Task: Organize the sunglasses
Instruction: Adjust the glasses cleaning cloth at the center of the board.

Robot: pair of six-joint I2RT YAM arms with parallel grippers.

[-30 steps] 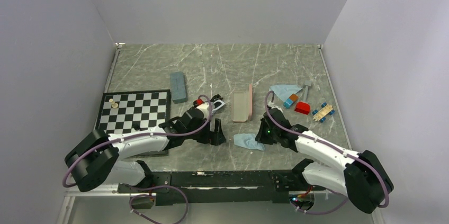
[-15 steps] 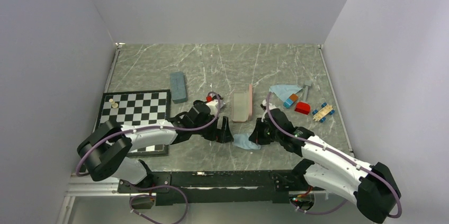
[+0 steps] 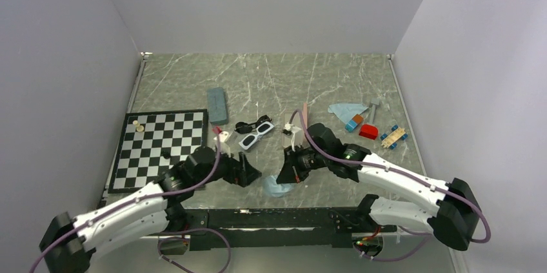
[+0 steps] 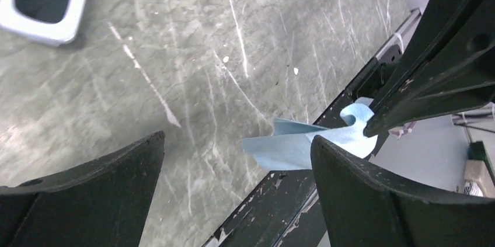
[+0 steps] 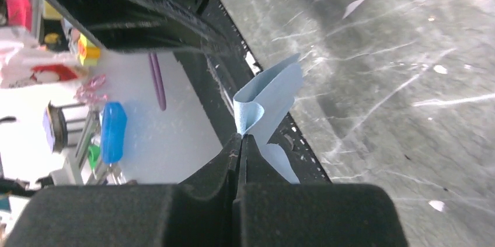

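Both my arms low, claws close together, tip to tip.
My L arm (image 3: 129, 208) stretches fwd-right, L claw (image 3: 248, 173) jaws wide apart, nothing in them. R arm (image 3: 393, 179) reaches across to the left, R claw (image 3: 284, 175) pinched tight on cloth (image 5: 271, 92).

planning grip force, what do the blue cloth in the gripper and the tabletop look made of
Cloth: thin soft fabric, probably microfibre, matte; it folds and curls where the right gripper pinches it. Tabletop: grey-green with white veins, marble-like, faint sheen; could be stone or printed laminate.
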